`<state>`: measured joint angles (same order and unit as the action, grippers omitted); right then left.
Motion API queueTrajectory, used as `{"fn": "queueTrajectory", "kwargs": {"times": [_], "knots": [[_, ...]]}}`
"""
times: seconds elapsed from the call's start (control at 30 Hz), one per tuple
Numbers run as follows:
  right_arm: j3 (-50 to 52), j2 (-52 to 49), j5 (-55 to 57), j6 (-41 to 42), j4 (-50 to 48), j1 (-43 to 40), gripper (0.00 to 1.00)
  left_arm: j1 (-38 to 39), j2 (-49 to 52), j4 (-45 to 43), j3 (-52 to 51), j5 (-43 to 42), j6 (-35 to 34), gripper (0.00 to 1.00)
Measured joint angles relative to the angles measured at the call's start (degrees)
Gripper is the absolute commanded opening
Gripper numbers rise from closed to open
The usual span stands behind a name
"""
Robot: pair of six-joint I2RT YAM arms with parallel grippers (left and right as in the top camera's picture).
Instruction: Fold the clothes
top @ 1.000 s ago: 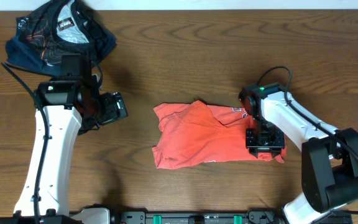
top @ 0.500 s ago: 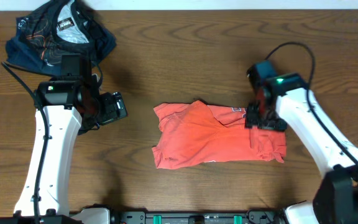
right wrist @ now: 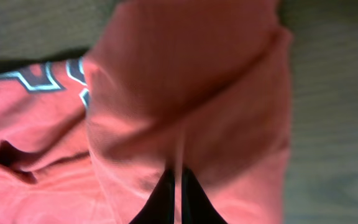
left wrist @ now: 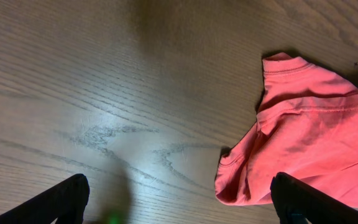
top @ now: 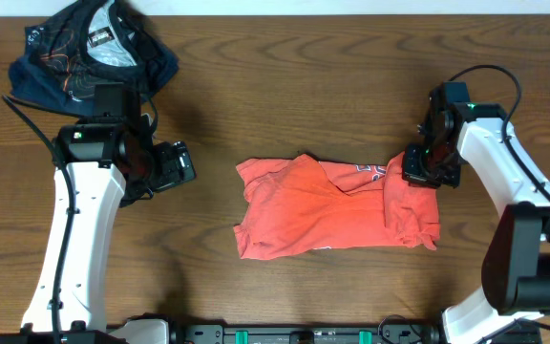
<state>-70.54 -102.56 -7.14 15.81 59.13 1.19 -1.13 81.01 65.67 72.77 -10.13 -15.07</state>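
The clothes, a coral-red T-shirt (top: pixel 323 212), lie crumpled in the middle of the table, with white lettering (top: pixel 370 172) showing near the upper right. My right gripper (top: pixel 426 164) is at the shirt's upper right corner, shut on a thin ridge of its fabric. In the right wrist view the dark fingertips of the right gripper (right wrist: pixel 176 171) pinch a fold of the T-shirt (right wrist: pixel 185 81), with lettering (right wrist: pixel 48 78) to the left. My left gripper (top: pixel 181 164) hovers left of the shirt, open. In its own view the left gripper (left wrist: pixel 179 205) spans bare wood, the T-shirt (left wrist: pixel 316 143) by its right finger.
A dark navy garment (top: pixel 94 53) with thin red lines and a grey-white panel lies bunched at the back left corner. Bare wooden tabletop (top: pixel 285 86) surrounds the shirt. Black cables run from both arms.
The right gripper has moved from the shirt's lower right to its upper right corner and shut on the fabric, drawing that corner up. The left arm has not moved.
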Motion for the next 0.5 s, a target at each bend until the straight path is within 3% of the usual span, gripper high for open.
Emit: {"fn": "queueTrajectory", "kwargs": {"times": [0.27, 0.37, 0.43, 0.5], "knots": [[0.0, -5.66, -6.6, -1.9, -6.8, 2.21, 0.15, 0.0, 0.0, -0.07, 0.0, 0.0, 0.0, 0.95], [0.0, -8.07, -7.48, -2.05, -8.17, 3.65, 0.11, 0.0, 0.0, -0.07, 0.0, 0.0, 0.0, 0.95], [0.0, -9.35, -7.96, -2.19, -8.37, 4.07, 0.01, 0.0, 0.0, -0.07, 0.0, 0.0, 0.0, 0.95], [-0.04, -9.46, -8.17, -2.38, -7.72, 3.96, 0.01, 0.0, 0.0, -0.07, 0.0, 0.0, 0.0, 0.95]]}}
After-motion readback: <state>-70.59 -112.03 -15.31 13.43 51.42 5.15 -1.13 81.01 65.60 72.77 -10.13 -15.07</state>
